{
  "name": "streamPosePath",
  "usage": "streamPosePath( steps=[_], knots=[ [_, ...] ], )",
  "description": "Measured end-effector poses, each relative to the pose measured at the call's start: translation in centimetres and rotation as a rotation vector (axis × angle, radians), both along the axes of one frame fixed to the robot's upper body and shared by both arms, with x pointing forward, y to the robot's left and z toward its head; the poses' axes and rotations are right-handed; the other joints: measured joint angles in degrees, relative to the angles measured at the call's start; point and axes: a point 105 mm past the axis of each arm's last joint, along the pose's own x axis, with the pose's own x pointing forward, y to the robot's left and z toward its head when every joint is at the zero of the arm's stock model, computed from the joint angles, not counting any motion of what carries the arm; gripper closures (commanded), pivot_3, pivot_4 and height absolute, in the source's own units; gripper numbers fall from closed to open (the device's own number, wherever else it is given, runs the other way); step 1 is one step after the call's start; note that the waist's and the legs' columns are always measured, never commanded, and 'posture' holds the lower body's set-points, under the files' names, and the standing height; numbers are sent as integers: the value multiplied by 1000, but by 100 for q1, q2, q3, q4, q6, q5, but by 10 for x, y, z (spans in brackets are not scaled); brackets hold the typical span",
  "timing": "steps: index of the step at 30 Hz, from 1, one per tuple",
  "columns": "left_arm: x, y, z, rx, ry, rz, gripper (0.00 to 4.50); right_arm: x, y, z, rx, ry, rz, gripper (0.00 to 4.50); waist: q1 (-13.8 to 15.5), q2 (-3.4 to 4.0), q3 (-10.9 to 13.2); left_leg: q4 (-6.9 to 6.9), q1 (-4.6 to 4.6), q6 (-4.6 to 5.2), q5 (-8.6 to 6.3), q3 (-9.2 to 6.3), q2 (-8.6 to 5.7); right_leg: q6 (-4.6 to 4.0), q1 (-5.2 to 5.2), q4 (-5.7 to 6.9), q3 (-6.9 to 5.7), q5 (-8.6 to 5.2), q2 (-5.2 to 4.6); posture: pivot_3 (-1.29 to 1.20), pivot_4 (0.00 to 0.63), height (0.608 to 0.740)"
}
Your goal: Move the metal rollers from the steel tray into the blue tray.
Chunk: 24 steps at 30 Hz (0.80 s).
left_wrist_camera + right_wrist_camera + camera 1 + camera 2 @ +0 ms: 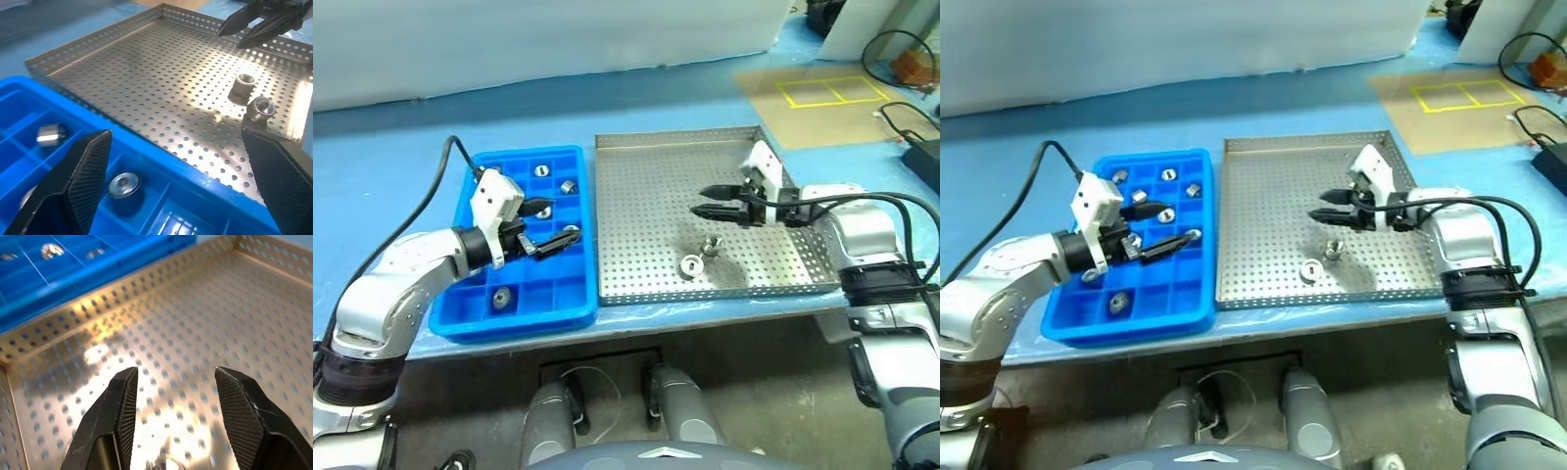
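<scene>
Most metal rollers [1164, 214] already sit in blue tray [470, 315] compartments; two left on steel tray [646, 176]. Left pincer [546, 227] wide, empty, over blue tray. Right pincer [703, 204] partly open, empty, above remaining pair.

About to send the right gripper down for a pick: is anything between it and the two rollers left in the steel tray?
Nothing visible. The right gripper, open and empty, hangs over the steel tray, with the two metal rollers lying uncovered just nearer the robot.
</scene>
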Motion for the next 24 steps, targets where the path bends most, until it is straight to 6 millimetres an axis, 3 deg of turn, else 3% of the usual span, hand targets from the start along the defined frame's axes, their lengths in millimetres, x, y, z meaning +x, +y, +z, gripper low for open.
streamPosePath(
  steps=[5,11,24],
  knots=[
    [6,-6,-3,4,5,-37,0,-17,-7,-26,-31,42,-19,1946,-446,0,0,2,-16,17,-10,-3,-5,5,-5,-18,-7,-1,0,-774,150,740],
    [8,-6,-4,11,7,-48,0,-20,1,-27,-27,25,-18,1946,-852,0,0,4,-18,20,-12,-21,-10,43,7,-36,-29,-21,0,-762,150,740],
    [2,-3,-8,24,16,-40,0,-5,49,-48,-25,-10,57,1946,-1071,0,0,4,-23,34,-21,-42,-12,34,37,-72,-61,-15,-5,-711,150,740]
  ],
)
